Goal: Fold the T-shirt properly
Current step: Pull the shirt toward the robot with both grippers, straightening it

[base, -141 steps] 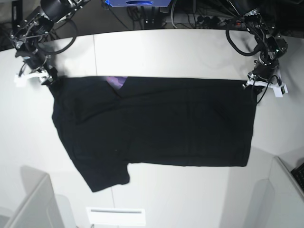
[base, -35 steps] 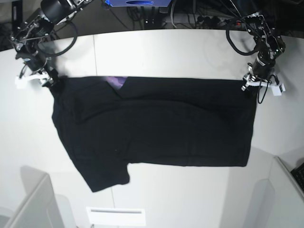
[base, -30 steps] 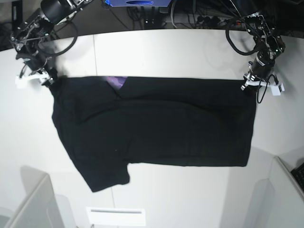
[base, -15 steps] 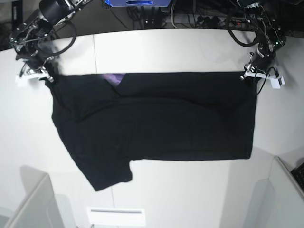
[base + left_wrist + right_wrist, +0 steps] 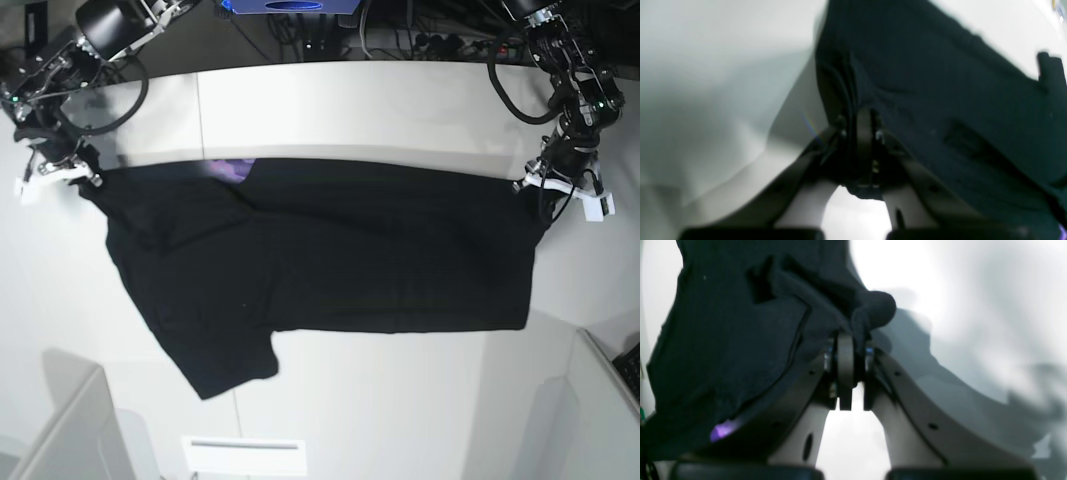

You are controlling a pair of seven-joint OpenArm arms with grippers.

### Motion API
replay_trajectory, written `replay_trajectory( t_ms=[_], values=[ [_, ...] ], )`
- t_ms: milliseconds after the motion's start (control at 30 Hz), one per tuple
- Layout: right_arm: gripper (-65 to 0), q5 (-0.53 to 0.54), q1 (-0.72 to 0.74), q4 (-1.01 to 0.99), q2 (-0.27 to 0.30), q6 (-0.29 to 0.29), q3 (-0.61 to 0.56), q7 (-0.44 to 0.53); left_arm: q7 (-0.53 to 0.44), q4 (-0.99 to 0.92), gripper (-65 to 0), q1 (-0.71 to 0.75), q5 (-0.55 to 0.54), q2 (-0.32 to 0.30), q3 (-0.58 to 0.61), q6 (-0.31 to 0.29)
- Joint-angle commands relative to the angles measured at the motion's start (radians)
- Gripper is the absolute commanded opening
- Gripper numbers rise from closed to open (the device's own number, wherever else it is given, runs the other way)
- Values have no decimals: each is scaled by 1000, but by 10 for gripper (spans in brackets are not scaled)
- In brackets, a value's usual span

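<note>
Looks like pulling the shirt out flat toward the far side. T-shirt (image 5: 330, 250) pinned at both far corners and stretched across the white table (image 5: 350, 105), far edge pulled into a taut straight line, the rest draped toward the near side with one sleeve (image 5: 225, 365) trailing low.

Left pincer (image 5: 545, 180) clamped tight on the corner at the base view's right; wrist view shows the jaws pressed together with black cloth bunched between them. Right pincer (image 5: 75, 172) same story on the other corner: closed hard on a wad of fabric, a knot of it bulging just past the fingertips (image 5: 846, 360). Sliver of purple print (image 5: 235, 168) peeking out near the collar end, so probably plain side up.

Next move, best guess: draw both corners back toward the far side, keeping the held edge level and tight so it lands parallel rather than skewed. Both arms need to travel in step or the cloth twists.

Room-wise: plenty of bare table beyond the far edge and on both flanks. Near side tighter. Grey dividers (image 5: 70, 430) at the near corners and a white slip (image 5: 243, 455) near the front edge, just below that hanging sleeve. Worth watching the sleeve doesn't fold under crooked.
</note>
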Motion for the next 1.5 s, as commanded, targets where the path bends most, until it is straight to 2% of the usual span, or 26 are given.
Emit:
replay_trajectory(
  t_ms=[0,67,133,500,933,1033,1167,1467],
  values=[
    [-650,24,19,39,33,-16,5,7,20,19,-650,-9,-5,-11,-13,-6],
    [-650,24,36,66,44,-94,5,-28,80,25,-650,-30,-3,-7,-66,-6],
    [-650,28,39,76,49,-143,5,-48,109,25,-650,-32,-3,-7,-99,-6],
    [-650,28,-91,68,22,-142,6,-45,111,3,-650,128,3,-10,-102,-8],
    [-650,30,-182,108,16,-142,22,-45,109,-36,-650,207,-2,-7,-110,-9],
    [-650,30,-194,157,-20,-142,60,-45,109,-36,-650,226,-2,-8,-110,-9],
    [-650,30,-213,197,-39,-142,61,-51,109,-36,-650,246,-2,-7,-110,-9],
    [-650,28,-265,200,-45,-142,71,-45,109,-33,-650,264,-2,-10,-112,-9]
  ],
)
